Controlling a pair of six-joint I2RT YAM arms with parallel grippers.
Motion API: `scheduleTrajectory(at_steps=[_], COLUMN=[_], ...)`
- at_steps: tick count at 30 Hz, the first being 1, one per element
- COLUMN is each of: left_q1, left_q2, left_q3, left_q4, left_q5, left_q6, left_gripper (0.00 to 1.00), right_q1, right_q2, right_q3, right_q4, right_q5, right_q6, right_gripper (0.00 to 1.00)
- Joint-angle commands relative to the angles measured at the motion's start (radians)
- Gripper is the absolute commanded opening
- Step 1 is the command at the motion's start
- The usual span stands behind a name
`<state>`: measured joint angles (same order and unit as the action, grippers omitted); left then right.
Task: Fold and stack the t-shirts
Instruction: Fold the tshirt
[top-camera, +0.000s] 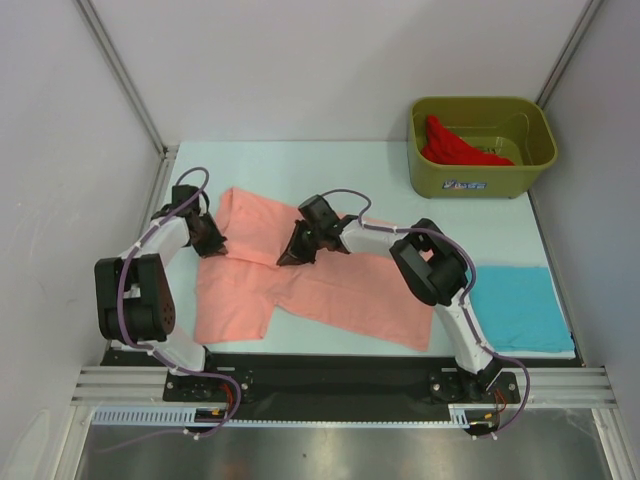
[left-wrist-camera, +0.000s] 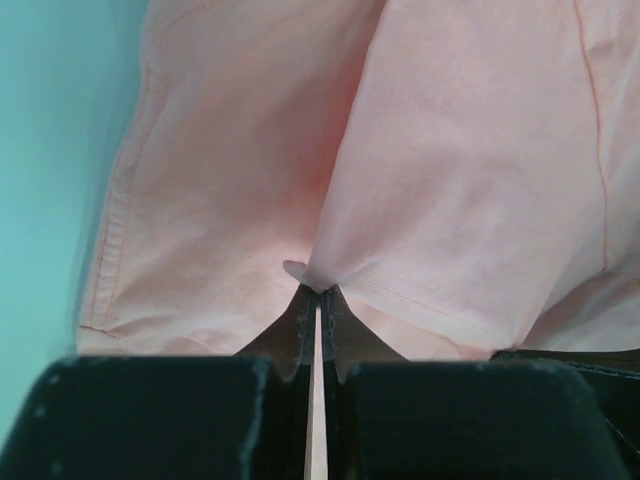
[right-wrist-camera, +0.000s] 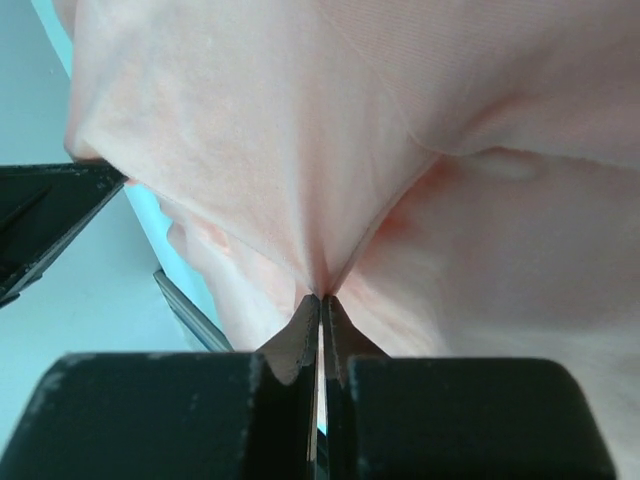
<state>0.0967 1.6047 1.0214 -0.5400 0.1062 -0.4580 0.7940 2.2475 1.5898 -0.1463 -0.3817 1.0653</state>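
1. Salmon-pink t-shirt (top-camera: 330, 290): the reference for every position below. It lies spread on the table (top-camera: 300, 160) in front of the arm bases, creased and with its left part doubled over, so by my reading its folding is under way.
2. Turquoise-blue t-shirt (top-camera: 515, 305): a flat folded rectangle just to the right of the pink shirt, beyond the right arm.
3. Left gripper (left-wrist-camera: 318, 290): at the pink shirt's left edge, towards its far side. The fingers are closed on a small nip of hem, with only a tab of cloth showing past the tips.
4. Right gripper (right-wrist-camera: 320, 297): over the pink shirt's middle, towards its far edge. The fingers are closed on a pinch of cloth, which rises in a tent to the tips.
5. Olive-green tub (top-camera: 470, 180): well beyond the pink shirt, far right, holding the bright red t-shirt (top-camera: 450, 145), bunched and not yet folded.
6. Hazards (judged):
   - Both holds are shallow, so a quick pull could slip the cloth free.
   - Unequal travel of the two arms would skew the crease.
   - A pinch that catches the lower layer would drag the whole shirt instead of turning one flap.
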Motion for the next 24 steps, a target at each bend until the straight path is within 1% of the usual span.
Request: scheduleTrajectory(at_steps=[1, 3, 4, 5, 6, 7, 8, 9, 10, 11, 12, 13, 14, 15, 16, 17, 18, 19, 20, 21, 22, 24], left_q1=[0.006, 0.006, 0.005, 0.006, 0.006, 0.006, 0.006, 0.006, 0.006, 0.006, 0.006, 0.006, 0.006, 0.005, 0.002, 0.003, 0.000, -0.003, -0.002, -0.003, -0.002, -0.003], left_q2=[-0.045, -0.063, -0.077, -0.095, -0.139, -0.159, -0.182, -0.216, -0.232, -0.238, -0.239, -0.221, -0.206, -0.174, -0.110, -0.063, -0.027, 0.007, 0.076, 0.105, 0.141, 0.219], left_q3=[-0.012, -0.017, -0.021, -0.033, -0.038, -0.040, -0.028, -0.017, -0.004, 0.020, 0.032, 0.058, 0.069, 0.081, 0.089, 0.129, 0.153, 0.176, 0.224, 0.245, 0.270, 0.331], left_q4=[-0.023, -0.040, -0.050, -0.057, -0.063, -0.075, -0.081, -0.096, -0.091, -0.080, -0.063, -0.001, 0.044, 0.149, 0.202, 0.227, 0.254, 0.264, 0.271, 0.281, 0.285, 0.319], left_q5=[-0.045, -0.080, -0.091, -0.103, -0.153, -0.167, -0.184, -0.218, -0.226, -0.227, -0.223, -0.161, -0.120, -0.053, 0.048, 0.074, 0.066, 0.061, 0.056, 0.040, 0.020, 0.012], left_q6=[0.021, 0.016, 0.016, 0.012, 0.004, 0.004, 0.004, 0.005, 0.008, 0.015, 0.033, 0.048, 0.067, 0.112, 0.136, 0.157, 0.192, 0.214, 0.237, 0.263, 0.271, 0.288], left_gripper=[0.03, 0.06, 0.14, 0.22, 0.34, 0.56, 0.62, 0.73, 0.77, 0.79, 0.80, 0.80, 0.80, 0.80, 0.79, 0.77, 0.77, 0.73, 0.70, 0.68, 0.68, 0.68], right_q1=[0.001, 0.001, -0.001, -0.004, -0.010, -0.015, -0.027, -0.033, -0.039, -0.055, -0.068, -0.088, -0.114, -0.200, -0.240, -0.289, -0.359, -0.393, -0.419, -0.443, -0.491, -0.536], right_q2=[-0.062, -0.065, -0.069, -0.090, -0.103, -0.124, -0.167, -0.198, -0.230, -0.265, -0.349, -0.388, -0.435, -0.506, -0.543, -0.568, -0.587, -0.627, -0.643, -0.657, -0.676, -0.690], right_q3=[-0.030, -0.031, -0.031, -0.037, -0.045, -0.062, -0.070, -0.077, -0.099, -0.115, -0.146, -0.178, -0.273, -0.321, -0.367, -0.437, -0.456, -0.473, -0.484, -0.496, -0.502, -0.524], right_q4=[-0.006, -0.034, -0.050, -0.065, -0.106, -0.133, -0.163, -0.239, -0.277, -0.310, -0.362, -0.372, -0.372, -0.351, -0.339, -0.332, -0.329, -0.325, -0.326, -0.326, -0.322, -0.299], right_q5=[-0.052, -0.063, -0.060, -0.060, -0.060, -0.054, -0.045, -0.027, 0.025, 0.062, 0.104, 0.166, 0.179, 0.182, 0.188, 0.194, 0.202, 0.231, 0.253, 0.271, 0.289, 0.300], right_q6=[-0.028, -0.044, -0.069, -0.088, -0.109, -0.172, -0.209, -0.250, -0.346, -0.384, -0.421, -0.441, -0.455, -0.453, -0.449, -0.450, -0.456, -0.471, -0.487, -0.513, -0.524, -0.547], right_gripper=[0.04, 0.09, 0.12, 0.23, 0.29, 0.36, 0.46, 0.52, 0.57, 0.63, 0.66, 0.68, 0.68, 0.68, 0.68, 0.66, 0.65, 0.64, 0.62, 0.61, 0.60, 0.59])
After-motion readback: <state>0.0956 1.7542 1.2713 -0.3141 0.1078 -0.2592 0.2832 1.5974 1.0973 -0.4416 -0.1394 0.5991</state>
